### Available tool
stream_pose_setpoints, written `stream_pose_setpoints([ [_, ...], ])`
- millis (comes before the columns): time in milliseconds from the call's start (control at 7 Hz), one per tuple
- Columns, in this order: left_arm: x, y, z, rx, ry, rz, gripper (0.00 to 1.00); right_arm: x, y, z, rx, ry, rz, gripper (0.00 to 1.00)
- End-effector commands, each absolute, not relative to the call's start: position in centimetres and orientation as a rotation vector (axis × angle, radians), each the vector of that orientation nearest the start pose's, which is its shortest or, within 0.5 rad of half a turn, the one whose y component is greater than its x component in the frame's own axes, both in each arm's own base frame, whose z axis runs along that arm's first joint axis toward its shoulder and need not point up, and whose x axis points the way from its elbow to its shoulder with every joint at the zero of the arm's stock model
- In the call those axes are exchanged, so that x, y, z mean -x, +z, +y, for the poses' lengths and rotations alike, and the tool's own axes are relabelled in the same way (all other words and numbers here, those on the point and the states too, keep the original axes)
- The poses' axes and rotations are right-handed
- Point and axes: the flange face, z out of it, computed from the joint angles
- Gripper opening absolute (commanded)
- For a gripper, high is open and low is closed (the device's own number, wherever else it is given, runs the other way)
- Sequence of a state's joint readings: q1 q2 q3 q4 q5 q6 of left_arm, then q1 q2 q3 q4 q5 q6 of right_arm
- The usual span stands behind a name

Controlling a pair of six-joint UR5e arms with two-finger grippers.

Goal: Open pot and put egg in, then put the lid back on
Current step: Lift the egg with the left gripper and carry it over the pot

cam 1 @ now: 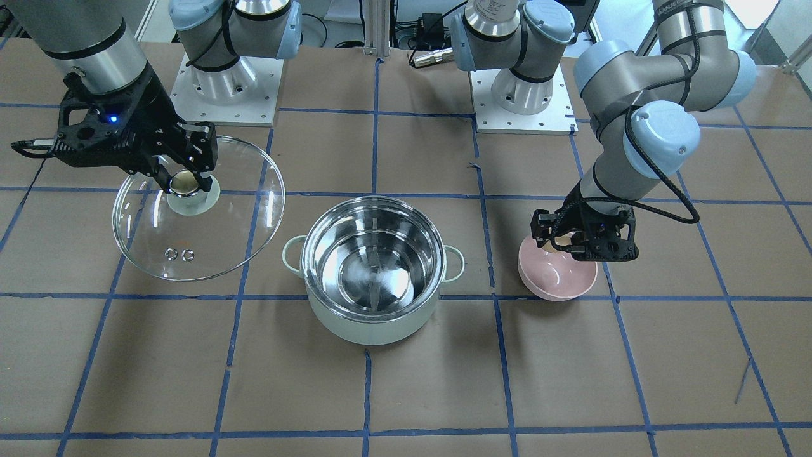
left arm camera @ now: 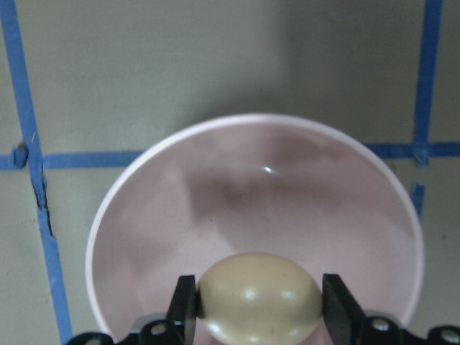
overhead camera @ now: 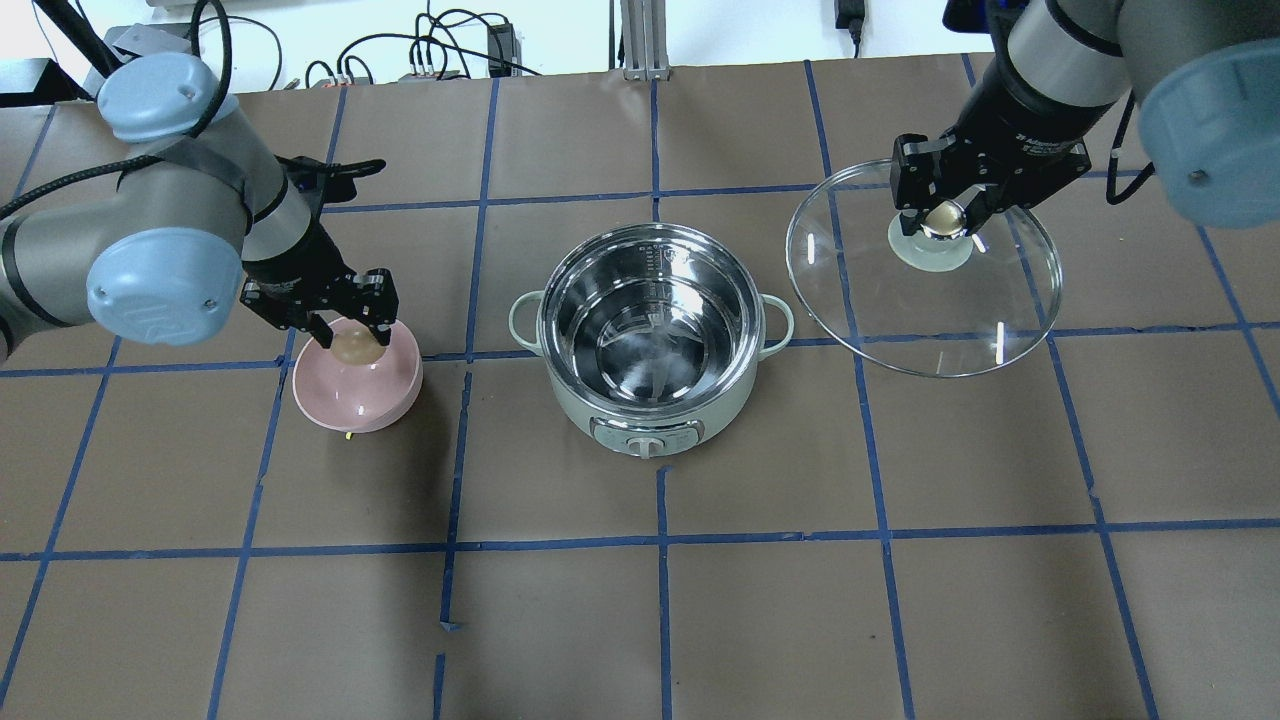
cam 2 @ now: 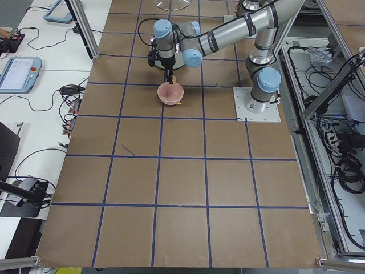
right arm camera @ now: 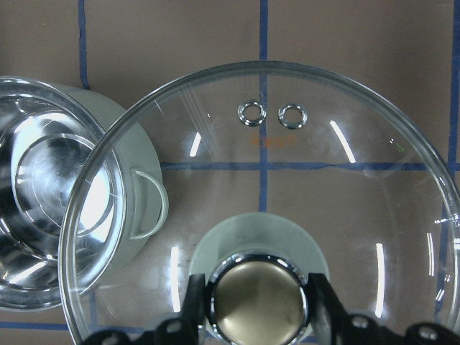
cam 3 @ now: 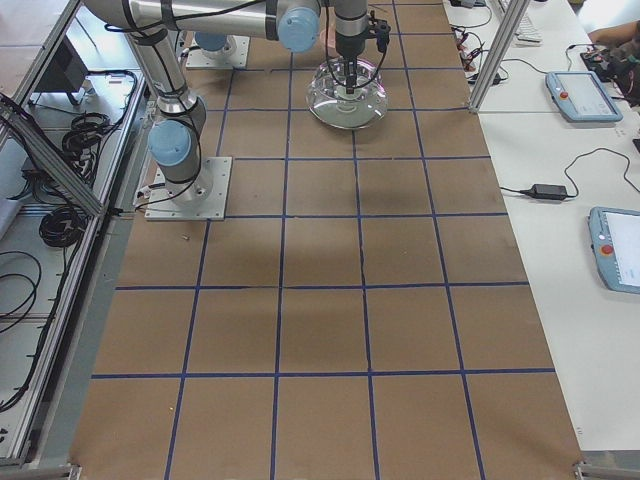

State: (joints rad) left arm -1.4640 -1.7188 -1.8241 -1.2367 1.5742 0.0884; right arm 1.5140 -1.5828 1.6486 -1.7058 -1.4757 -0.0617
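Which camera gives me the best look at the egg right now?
Left wrist: the egg shows large and close, clamped in the left tool over the bowl. Overhead shows it small; front-facing hides it behind the tool; side views are too distant.

A tabletop [overhead camera: 560, 620] covered in brown paper is marked into squares by blue tape lines [overhead camera: 660, 545]. A white bench [cam 2: 34, 131] runs beside one long edge, carrying a teach pendant [cam 2: 20, 73] and, in the right side view, a black power adapter [cam 3: 547, 190]. An aluminium post [cam 2: 82, 28] rises at the bench's edge. Beyond the opposite edge, black cable bundles [cam 2: 342, 168] lie on a pale floor [cam 2: 342, 228].
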Motion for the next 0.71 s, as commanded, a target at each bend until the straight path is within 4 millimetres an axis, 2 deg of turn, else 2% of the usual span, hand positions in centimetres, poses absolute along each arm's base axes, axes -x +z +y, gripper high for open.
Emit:
stream_pose_setpoints([
  [0,17.6,36.0,-54.1,0.07,-0.022,3.135,0.08,-11.5,46.9,-50.0,0.014,-0.111,3.049,0.38],
  [143,22.7,35.3,-54.0,0.099,-0.071,3.139,0.08,-11.5,47.0,-50.0,0.014,-0.114,3.049,0.38],
  [286,27.7,33.6,-53.4,0.16,-0.144,3.138,0.08,-11.5,47.0,-50.0,0.014,-0.114,3.049,0.38],
  [429,31.0,32.3,-52.9,0.177,-0.189,3.135,0.08,-11.5,46.9,-50.0,0.017,-0.112,3.049,0.38],
  [571,33.4,32.1,-52.1,0.148,-0.238,3.147,0.08,-11.5,46.9,-50.0,0.017,-0.112,3.049,0.38],
])
